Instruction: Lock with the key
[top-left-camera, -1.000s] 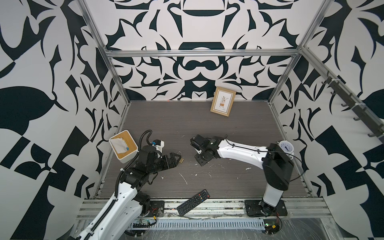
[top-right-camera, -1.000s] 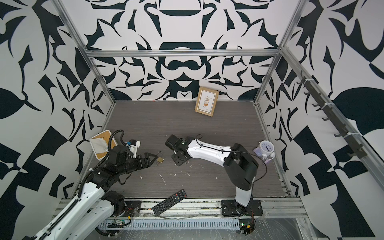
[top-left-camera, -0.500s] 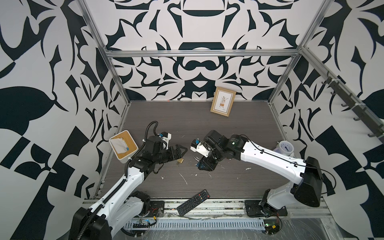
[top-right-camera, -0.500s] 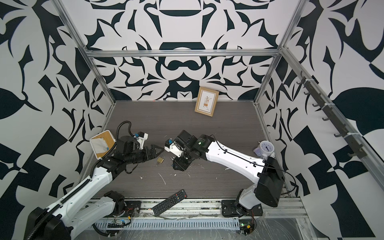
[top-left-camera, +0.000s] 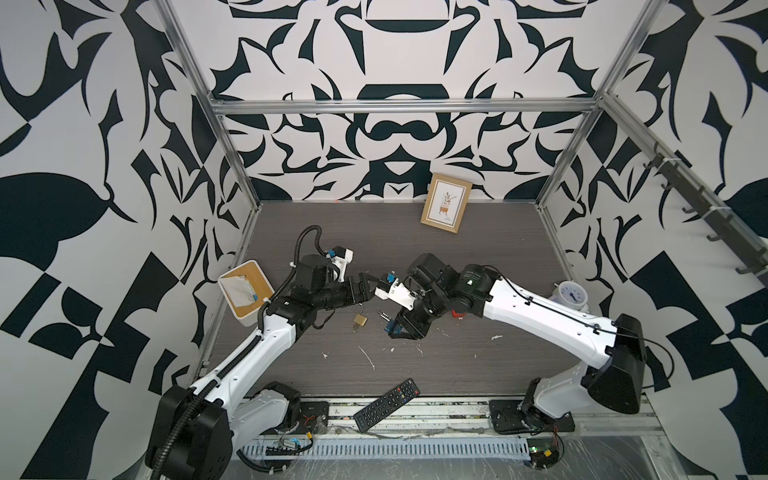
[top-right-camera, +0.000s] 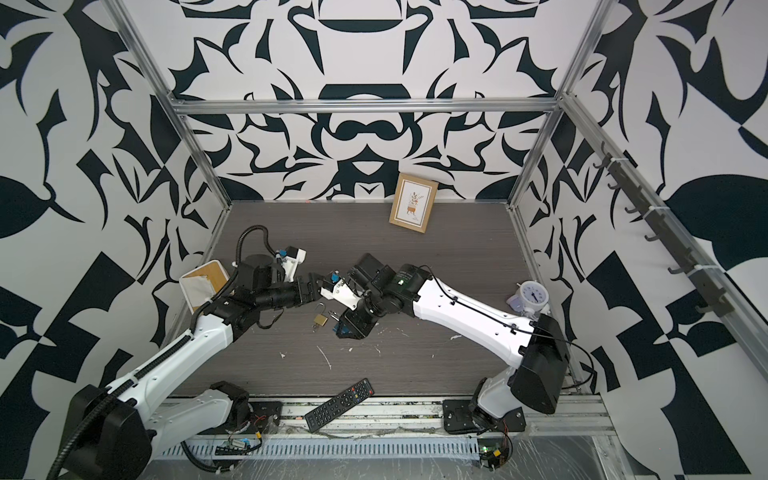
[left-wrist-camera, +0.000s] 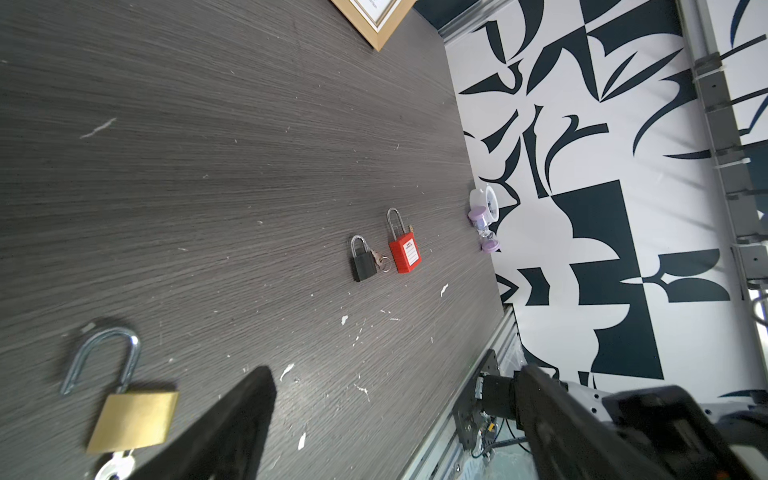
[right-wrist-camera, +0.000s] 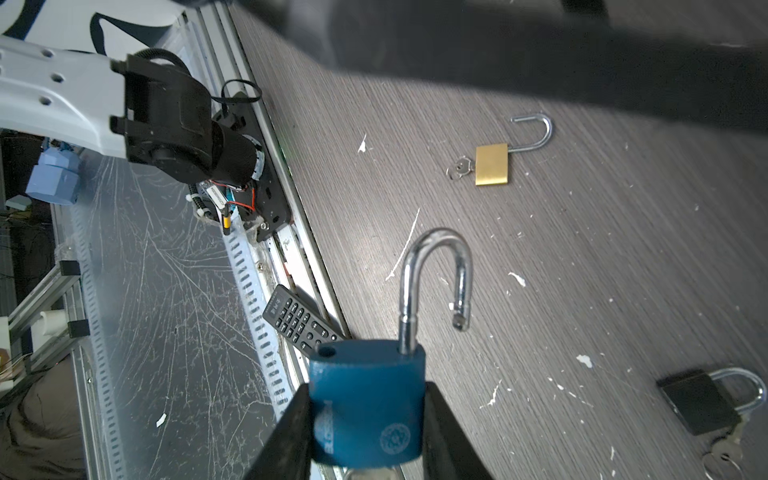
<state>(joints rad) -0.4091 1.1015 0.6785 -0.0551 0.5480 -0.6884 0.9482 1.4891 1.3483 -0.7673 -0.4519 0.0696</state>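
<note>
The right fingers (right-wrist-camera: 440, 451) are clamped on the narrow sides of the blue padlock (right-wrist-camera: 368, 399), which they hold over the middle of the worktop (right-wrist-camera: 582, 257). Its shackle (right-wrist-camera: 436, 257) is swung open and points away from the wrist. Whether a key sits in its underside I cannot tell. The left fingers (left-wrist-camera: 232, 424) stand wide apart and empty, well above and beside the brass padlock (left-wrist-camera: 133, 419). That one lies flat, also open, with a key (left-wrist-camera: 116, 467) in its base.

By its looks, the blue padlock is dense, rigid metal with a smooth painted body that could twist in a light pinch. The narrow sides, gripped as now, are the sound hold and leave the shackle and keyhole free. The shackle probably swings loosely on its long leg, so it wants pressing straight into its hole. A key is thin and small, best pinched by the bow and not the blade.

Against a second ago, the left arm has reached farther in and the right has lifted the blue padlock. The left fingers have lifted from beside the brass padlock toward the right wrist, and the brass padlock has not moved.
</note>
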